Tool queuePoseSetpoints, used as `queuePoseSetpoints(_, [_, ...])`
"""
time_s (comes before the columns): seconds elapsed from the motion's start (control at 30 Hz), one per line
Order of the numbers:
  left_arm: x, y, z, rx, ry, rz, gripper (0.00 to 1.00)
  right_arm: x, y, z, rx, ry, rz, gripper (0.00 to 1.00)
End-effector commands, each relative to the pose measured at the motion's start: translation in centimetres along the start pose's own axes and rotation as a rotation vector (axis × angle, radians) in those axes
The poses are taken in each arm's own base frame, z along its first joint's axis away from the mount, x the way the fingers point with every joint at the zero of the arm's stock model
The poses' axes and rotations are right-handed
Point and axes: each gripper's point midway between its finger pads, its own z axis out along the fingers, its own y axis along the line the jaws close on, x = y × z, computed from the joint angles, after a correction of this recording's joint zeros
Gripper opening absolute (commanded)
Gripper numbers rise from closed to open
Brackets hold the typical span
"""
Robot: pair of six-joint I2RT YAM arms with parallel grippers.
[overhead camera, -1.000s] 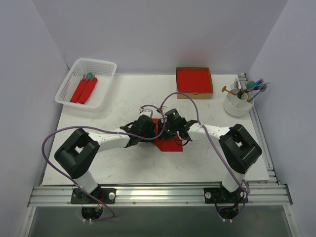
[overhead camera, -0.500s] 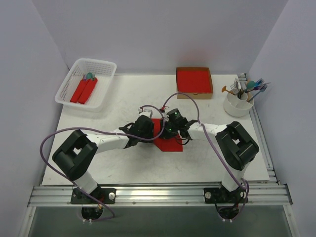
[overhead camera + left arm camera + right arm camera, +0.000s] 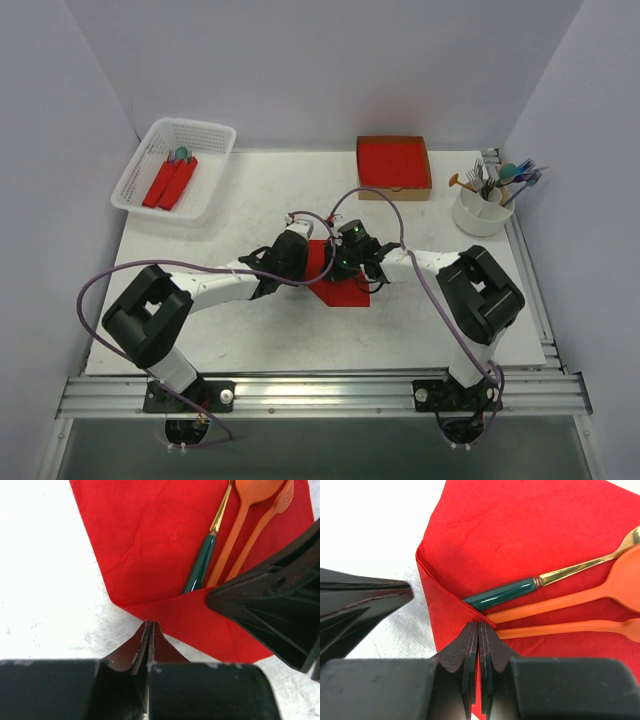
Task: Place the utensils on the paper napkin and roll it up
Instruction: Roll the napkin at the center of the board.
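Observation:
The paper napkin lies red and flat at mid-table, its near corner folded over the utensils' handle ends. On it rest a green-handled gold utensil, an orange spoon and an orange fork. My right gripper is shut on the folded flap, with red paper showing between its jaws. Shut as well, my left gripper has its tips at the fold's outer edge. No paper shows between them. Both grippers meet over the napkin's left side.
A white basket at the back left holds red rolls. A cardboard box with a red stack sits at the back centre. A white cup of spare utensils stands at the right edge.
My left gripper has gone from open to shut and risen slightly. The right gripper has stayed shut on the flap.

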Motion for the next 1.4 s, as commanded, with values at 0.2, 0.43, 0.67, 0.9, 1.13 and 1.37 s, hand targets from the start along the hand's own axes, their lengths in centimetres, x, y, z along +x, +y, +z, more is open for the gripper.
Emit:
queuePoseSetpoints(0.2, [-2.4,-0.8,0.9,0.017,-0.096,0.050,0.02,0.1,-0.2,0.1,-0.006,0.002,0.003,0.02])
queuePoseSetpoints(0.43, [-2.7,-1.3,1.1,0.046,-0.109,0.108,0.02,0.1,-0.1,0.2,-0.014,0.004,0.003,0.02])
queuePoseSetpoints(0.67, [-1.9,-0.5,0.7,0.035,-0.108,0.142,0.02,0.1,-0.1,0.2,-0.012,0.004,0.001,0.02])
queuePoseSetpoints(0.9, [-1.4,-0.9,1.1,0.067,-0.120,0.145,0.02,0.1,-0.1,0.3,-0.015,0.007,0.003,0.02])
queuePoseSetpoints(1.13, [-1.0,-1.0,2.0,0.069,-0.102,0.157,0.02,0.3,-0.3,0.3,-0.012,0.012,0.005,0.02])
queuePoseSetpoints(1.37, [-1.5,-1.0,1.8,0.064,-0.116,0.186,0.02,0.1,-0.2,0.2,-0.017,0.007,0.003,0.02])
